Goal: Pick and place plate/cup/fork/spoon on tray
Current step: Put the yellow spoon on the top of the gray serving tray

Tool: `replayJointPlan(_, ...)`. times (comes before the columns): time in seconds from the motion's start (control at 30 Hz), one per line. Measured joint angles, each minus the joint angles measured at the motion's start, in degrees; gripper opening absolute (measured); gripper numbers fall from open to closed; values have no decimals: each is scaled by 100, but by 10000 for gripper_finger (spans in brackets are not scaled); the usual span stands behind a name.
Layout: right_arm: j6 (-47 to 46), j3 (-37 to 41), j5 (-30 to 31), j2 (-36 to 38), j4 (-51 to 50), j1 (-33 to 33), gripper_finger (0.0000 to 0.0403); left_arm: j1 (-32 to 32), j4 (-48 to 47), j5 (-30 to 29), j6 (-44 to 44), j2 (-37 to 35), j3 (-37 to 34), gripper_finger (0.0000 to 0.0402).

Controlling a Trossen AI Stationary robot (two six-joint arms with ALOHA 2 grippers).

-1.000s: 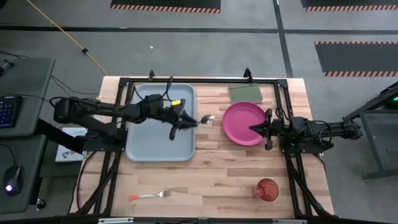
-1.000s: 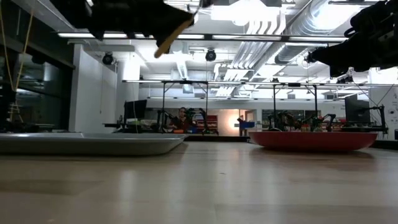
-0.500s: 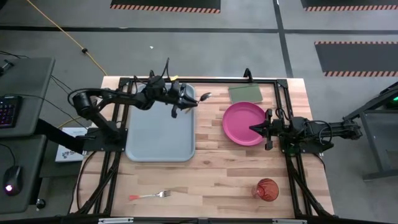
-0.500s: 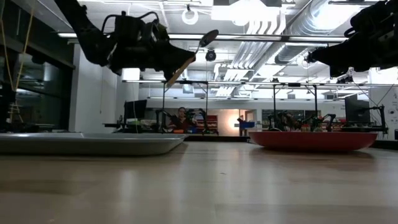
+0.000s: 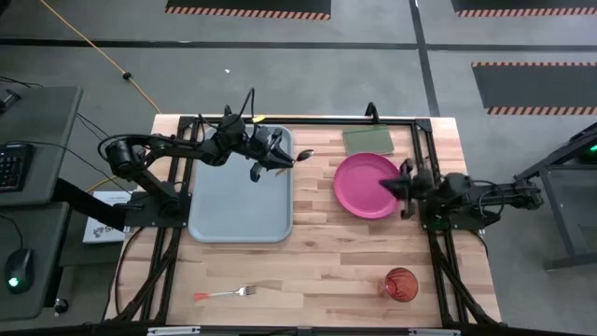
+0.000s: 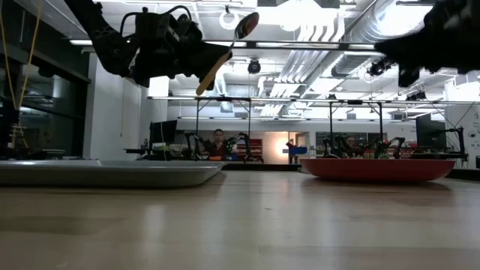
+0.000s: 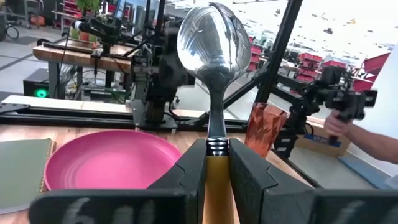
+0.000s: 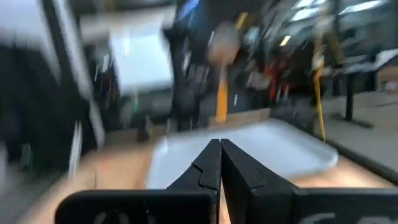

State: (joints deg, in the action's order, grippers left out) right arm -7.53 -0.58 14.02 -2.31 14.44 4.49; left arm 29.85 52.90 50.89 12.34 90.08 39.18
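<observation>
Wooden table: green rectangle just beside plate.

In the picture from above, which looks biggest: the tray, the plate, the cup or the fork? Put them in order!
1. tray
2. plate
3. fork, which is longer than the cup but very thin
4. cup

The fork and cup are close, so that order is unsure.

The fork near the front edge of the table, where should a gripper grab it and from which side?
Probably best by the red handle, coming straight down from above. The fork lies flat on the bare table, handle toward the left arm's side and tines toward the cup. The slim handle suits fingers closing across its width, and nothing stands close enough to block a descent.
</observation>
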Motion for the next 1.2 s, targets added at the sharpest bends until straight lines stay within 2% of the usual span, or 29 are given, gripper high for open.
replayJointPlan(0.1, -246, 0, 593, -38, 969, -4, 0, 0, -4, 0, 4, 0, 0, 43)
replayJointPlan(0.2, -253, -2, 610, -556, 1808, -100, 0, 0, -1, -11, 4, 0, 0, 44)
replayJointPlan(0.33, -254, -47, 227, -2164, 3025, -455, 0, 0, -18, -127, 163, 0, 18, 45)
replayJointPlan(0.47, -363, -681, 202, -4112, 3496, -1020, 2, -12, -58, -143, 694, 0, 145, 45)
replayJointPlan(0.6, -167, -1800, -652, -5943, 3354, -1636, 24, -65, -63, -7, 1063, 0, 225, 45)
replayJointPlan(0.77, 288, -3185, -1801, -7591, 3104, -2178, 97, -120, -74, 166, 1456, -2, 212, 45)
replayJointPlan(0.87, 434, -3760, -2627, -8138, 2966, -2451, 145, -106, -74, 389, 1688, -2, 212, 45)
replayJointPlan(0.97, 431, -4071, -3392, -8352, 3003, -2619, 182, -12, -50, 731, 1945, -2, 212, 45)
replayJointPlan(1.07, 485, -4180, -3740, -8404, 3111, -2648, 202, 107, -35, 911, 2114, -2, 212, 45)
replayJointPlan(1.2, 620, -4186, -3824, -8404, 3501, -2518, 208, 227, -35, 943, 2153, -2, 210, 45)
